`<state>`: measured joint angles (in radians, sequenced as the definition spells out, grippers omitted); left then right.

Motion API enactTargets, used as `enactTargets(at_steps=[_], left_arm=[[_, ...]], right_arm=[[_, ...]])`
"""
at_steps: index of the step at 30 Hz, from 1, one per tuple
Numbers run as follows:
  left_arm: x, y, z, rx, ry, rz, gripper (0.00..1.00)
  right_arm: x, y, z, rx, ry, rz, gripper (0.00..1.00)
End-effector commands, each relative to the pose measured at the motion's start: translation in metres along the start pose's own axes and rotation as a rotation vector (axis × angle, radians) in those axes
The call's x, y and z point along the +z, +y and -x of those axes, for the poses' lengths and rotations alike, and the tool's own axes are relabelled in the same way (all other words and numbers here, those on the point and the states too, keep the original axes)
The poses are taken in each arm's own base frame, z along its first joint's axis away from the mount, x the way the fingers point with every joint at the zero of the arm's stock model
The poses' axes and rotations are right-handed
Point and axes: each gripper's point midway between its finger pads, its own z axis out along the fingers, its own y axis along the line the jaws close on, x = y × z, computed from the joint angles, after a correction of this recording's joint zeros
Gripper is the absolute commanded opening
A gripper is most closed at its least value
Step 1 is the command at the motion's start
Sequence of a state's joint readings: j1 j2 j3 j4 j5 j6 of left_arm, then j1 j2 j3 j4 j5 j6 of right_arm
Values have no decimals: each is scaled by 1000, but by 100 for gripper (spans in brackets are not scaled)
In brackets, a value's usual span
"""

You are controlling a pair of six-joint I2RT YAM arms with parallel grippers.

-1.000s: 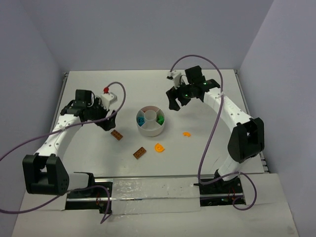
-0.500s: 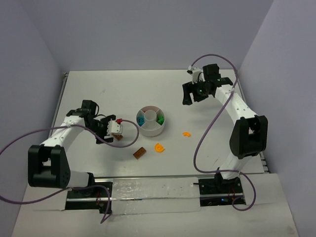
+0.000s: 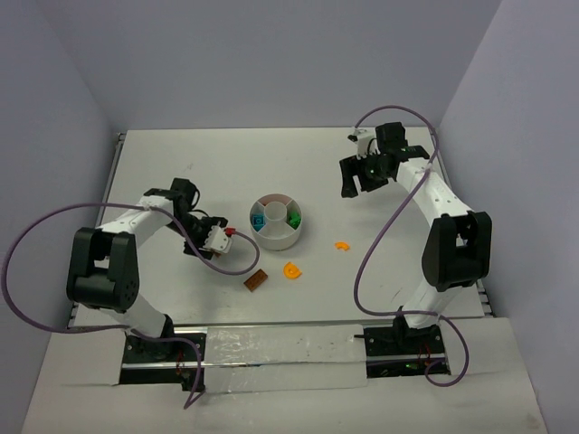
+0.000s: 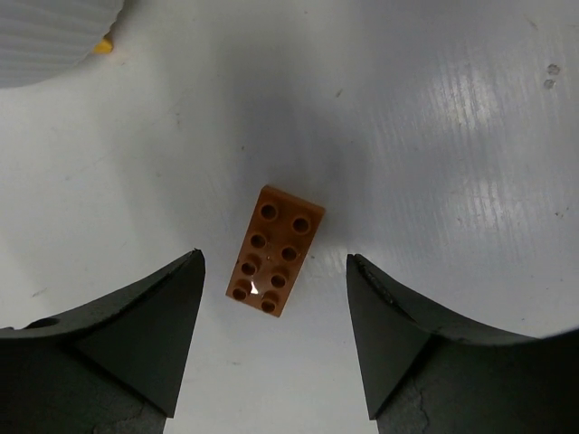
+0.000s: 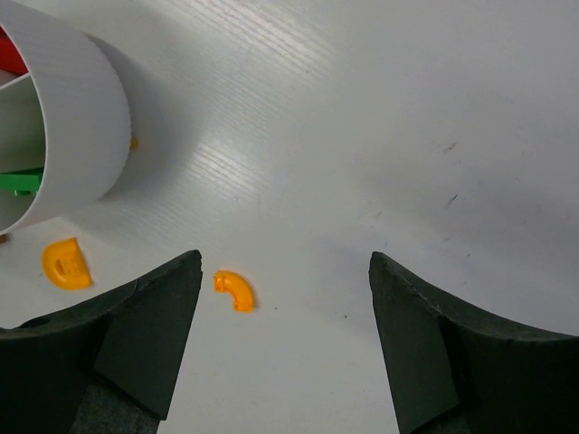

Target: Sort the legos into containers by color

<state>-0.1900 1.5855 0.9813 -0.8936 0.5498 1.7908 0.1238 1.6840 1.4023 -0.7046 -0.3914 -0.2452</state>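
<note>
The white dish (image 3: 276, 237) stands mid-table, with teal (image 3: 260, 218) and green (image 3: 293, 218) legos in its sections. My left gripper (image 3: 217, 242) hangs open left of the dish. In the left wrist view its jaws (image 4: 274, 259) straddle a brown-orange brick (image 4: 276, 250) lying flat on the table; this brick is hidden in the top view. A second brown brick (image 3: 256, 280), a yellow-orange half-round (image 3: 291, 269) and a yellow-orange curved piece (image 3: 341, 244) lie in front of the dish. My right gripper (image 3: 357, 178) is open and empty, above the table right of the dish (image 5: 63, 136).
The right wrist view shows the curved piece (image 5: 233, 289) and the half-round (image 5: 66, 262) below the jaws (image 5: 283, 260). The dish's wall (image 4: 45, 36) is at the top left of the left wrist view. Purple cables loop beside both arms.
My left gripper has swung down and right over the brown brick that lay left of the dish. My right gripper has drawn back from the dish to the right.
</note>
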Motion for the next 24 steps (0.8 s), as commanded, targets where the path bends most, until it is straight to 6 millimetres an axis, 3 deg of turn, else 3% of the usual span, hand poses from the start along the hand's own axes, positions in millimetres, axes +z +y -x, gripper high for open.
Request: enactTargets(at_steps=[1, 7, 15, 24], left_arm=[[4, 15, 4, 57, 7, -17, 72], [16, 14, 0, 51, 38, -82, 67], [22, -8, -16, 98, 114, -169, 57], [29, -27, -9, 131, 153, -235, 53]], right_arm=[[-15, -4, 8, -16, -38, -27, 82], [-16, -7, 7, -12, -37, -35, 82], [-18, -13, 6, -6, -37, -47, 82], [-15, -15, 7, 0, -37, -48, 82]])
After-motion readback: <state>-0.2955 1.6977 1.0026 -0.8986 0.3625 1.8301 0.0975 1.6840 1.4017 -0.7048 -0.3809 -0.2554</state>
